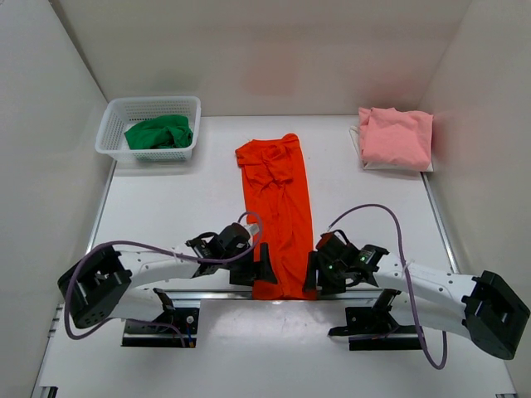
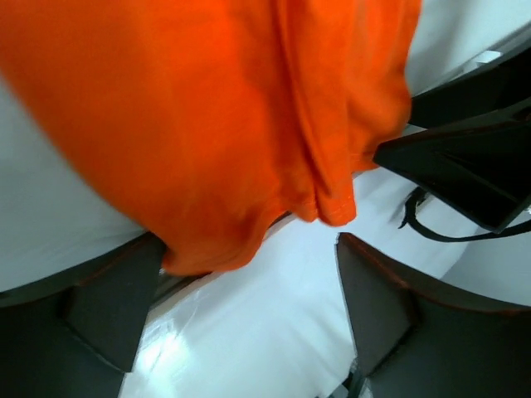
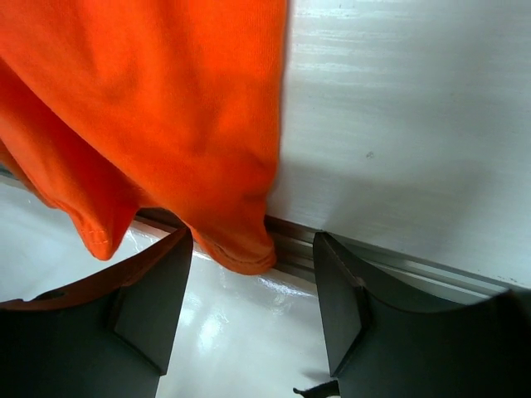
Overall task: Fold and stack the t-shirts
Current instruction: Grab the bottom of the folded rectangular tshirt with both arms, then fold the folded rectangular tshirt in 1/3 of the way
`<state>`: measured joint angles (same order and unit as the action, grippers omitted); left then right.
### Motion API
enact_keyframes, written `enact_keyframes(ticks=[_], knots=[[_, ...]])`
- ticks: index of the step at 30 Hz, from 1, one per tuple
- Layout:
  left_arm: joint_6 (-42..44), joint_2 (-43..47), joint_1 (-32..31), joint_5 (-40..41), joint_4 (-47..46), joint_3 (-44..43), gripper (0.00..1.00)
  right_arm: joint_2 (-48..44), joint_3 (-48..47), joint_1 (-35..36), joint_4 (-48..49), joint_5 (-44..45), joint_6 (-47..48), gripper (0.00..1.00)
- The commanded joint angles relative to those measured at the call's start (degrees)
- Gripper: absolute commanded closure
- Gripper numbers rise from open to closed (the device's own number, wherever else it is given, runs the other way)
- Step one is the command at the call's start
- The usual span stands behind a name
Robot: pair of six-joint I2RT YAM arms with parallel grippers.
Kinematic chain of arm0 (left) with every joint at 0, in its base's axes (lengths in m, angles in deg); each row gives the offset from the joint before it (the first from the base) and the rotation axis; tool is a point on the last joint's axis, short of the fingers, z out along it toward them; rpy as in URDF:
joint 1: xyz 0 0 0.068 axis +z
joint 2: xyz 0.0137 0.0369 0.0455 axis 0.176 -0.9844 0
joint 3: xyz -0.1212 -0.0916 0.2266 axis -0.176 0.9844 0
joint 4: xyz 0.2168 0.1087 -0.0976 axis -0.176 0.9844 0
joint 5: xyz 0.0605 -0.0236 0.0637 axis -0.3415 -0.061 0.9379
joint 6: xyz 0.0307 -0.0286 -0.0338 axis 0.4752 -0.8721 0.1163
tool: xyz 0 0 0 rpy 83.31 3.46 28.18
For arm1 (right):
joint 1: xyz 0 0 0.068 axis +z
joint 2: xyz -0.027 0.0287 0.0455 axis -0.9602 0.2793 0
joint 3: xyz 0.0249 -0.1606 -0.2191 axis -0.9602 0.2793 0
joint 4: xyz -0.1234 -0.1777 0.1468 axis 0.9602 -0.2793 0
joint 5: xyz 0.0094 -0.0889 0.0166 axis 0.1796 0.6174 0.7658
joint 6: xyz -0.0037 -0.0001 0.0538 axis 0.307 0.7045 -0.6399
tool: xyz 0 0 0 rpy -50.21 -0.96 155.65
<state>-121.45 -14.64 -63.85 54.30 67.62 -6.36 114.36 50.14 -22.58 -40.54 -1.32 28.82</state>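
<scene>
Top external: left gripper (image 1: 263, 266), right gripper (image 1: 313, 272) open, flanking near hem of bright orange-red cloth t-shirt (image 1: 279, 207); I'd pinch both corners evenly.

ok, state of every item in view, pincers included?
Bright orange-red cloth t-shirt: folded into a long strip, flat, near end at the table edge.
Pale pink cloth t-shirt: folded, far right corner.
Green cloth t-shirt: crumpled, inside the basket.
White plastic mesh basket: upright, far left, holding the green one.
Left pincer: open, at the strip's near left corner.
Right pincer: open, at its near right corner.
</scene>
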Motion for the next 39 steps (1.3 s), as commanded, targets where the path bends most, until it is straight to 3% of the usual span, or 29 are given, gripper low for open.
enact_keyframes(ticks=[1,3,4,6,9,11,12,13,15,18,19,29,39], knots=[[-1.3,-3.9,-1.2,-0.4,-4.4,3.0,0.07,-1.6,0.1,-0.8,0.6,-0.2,1.1,0.42],[-1.8,-5.1,-2.0,0.1,-4.9,2.7,0.11,-2.2,0.3,-1.6,0.7,-0.5,1.1,0.43],[-1.7,-5.7,-2.4,0.1,-4.5,2.3,0.21,-2.4,0.5,-1.6,0.5,-0.7,1.4,0.42],[-1.5,-6.2,-2.5,0.0,-4.3,2.3,0.24,-2.6,0.6,-1.5,0.4,-0.6,1.6,0.42],[-2.7,-5.0,-2.6,-0.2,-5.2,3.7,0.48,-3.2,0.9,-2.0,0.1,-0.8,1.9,0.41],[-2.4,-4.4,-1.1,-0.8,-5.1,4.5,0.86,-3.5,1.4,-2.6,1.0,-1.1,2.1,0.42],[-2.3,-3.5,-1.3,-0.6,-4.3,4.0,0.99,-3.8,1.8,-2.7,0.8,-1.6,2.2,0.42],[-1.8,-3.3,-1.5,0.4,-3.4,3.9,1.0,-3.3,1.7,-2.6,1.6,-2.0,2.0,0.43],[-0.9,-2.1,-0.6,0.6,-1.3,2.5,1.0,-2.6,1.2,-2.2,1.2,-1.8,2.6,0.6],[-0.7,-0.9,0.4,0.1,0.2,1.6,1.0,-1.5,1.5,-1.5,1.9,-2.4,2.5,0.96],[-0.8,-0.3,0.6,0.3,0.4,1.4,1.0,-1.7,1.6,-1.7,2.2,-2.6,2.5,1.0],[4.8,3.1,11.5,-2.2,8.6,-6.6,1.0,2.1,-10.4,-10.2,-2.3,-7.4,12.6,1.0],[12.7,-9.4,23.8,-8.2,11.7,-21.9,1.0,19.6,-29.4,-26.1,-4.7,-14.5,27.1,1.0]])
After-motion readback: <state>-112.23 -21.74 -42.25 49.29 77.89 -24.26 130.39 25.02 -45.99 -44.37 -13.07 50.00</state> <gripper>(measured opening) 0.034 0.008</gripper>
